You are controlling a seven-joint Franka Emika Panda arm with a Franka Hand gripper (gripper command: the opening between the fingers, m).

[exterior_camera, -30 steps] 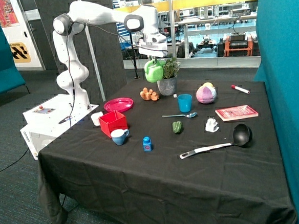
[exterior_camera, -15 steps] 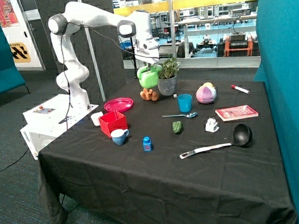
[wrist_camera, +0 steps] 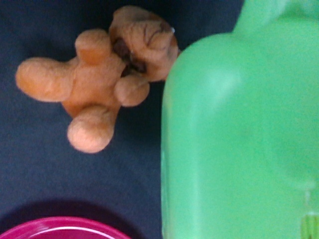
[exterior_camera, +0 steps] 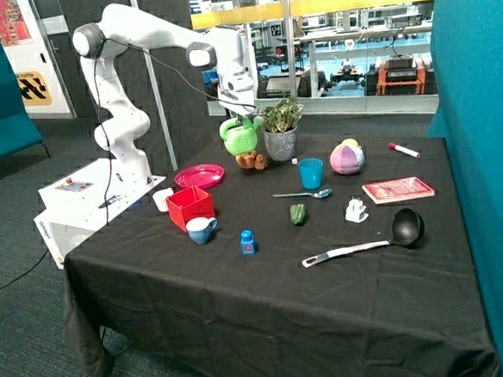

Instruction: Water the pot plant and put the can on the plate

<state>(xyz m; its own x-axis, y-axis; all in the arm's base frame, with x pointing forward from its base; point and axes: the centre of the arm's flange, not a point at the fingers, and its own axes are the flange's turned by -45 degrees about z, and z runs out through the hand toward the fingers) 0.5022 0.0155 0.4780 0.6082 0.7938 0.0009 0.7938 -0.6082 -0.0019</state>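
The light-green watering can (exterior_camera: 240, 136) hangs in the air from my gripper (exterior_camera: 239, 117), which is shut on its handle. It hangs just beside the pot plant (exterior_camera: 280, 129), on the side toward the magenta plate (exterior_camera: 199, 175), and above an orange plush toy (exterior_camera: 251, 160). In the wrist view the can's green body (wrist_camera: 239, 134) fills about the right half of the picture, with the plush toy (wrist_camera: 99, 74) on the black cloth below and the plate's rim (wrist_camera: 65, 232) at the edge. My fingers are hidden in the wrist view.
A red square box (exterior_camera: 190, 207), a white cup (exterior_camera: 163, 199) and a blue-and-white mug (exterior_camera: 201, 230) sit near the plate. A blue cup (exterior_camera: 311, 172), a spoon (exterior_camera: 304, 194), a ball (exterior_camera: 347, 158), a book (exterior_camera: 397, 189) and a ladle (exterior_camera: 367, 239) lie further along the black table.
My gripper has carried the can away from above the pot plant, toward the plate and a little lower. The can has turned back toward upright.
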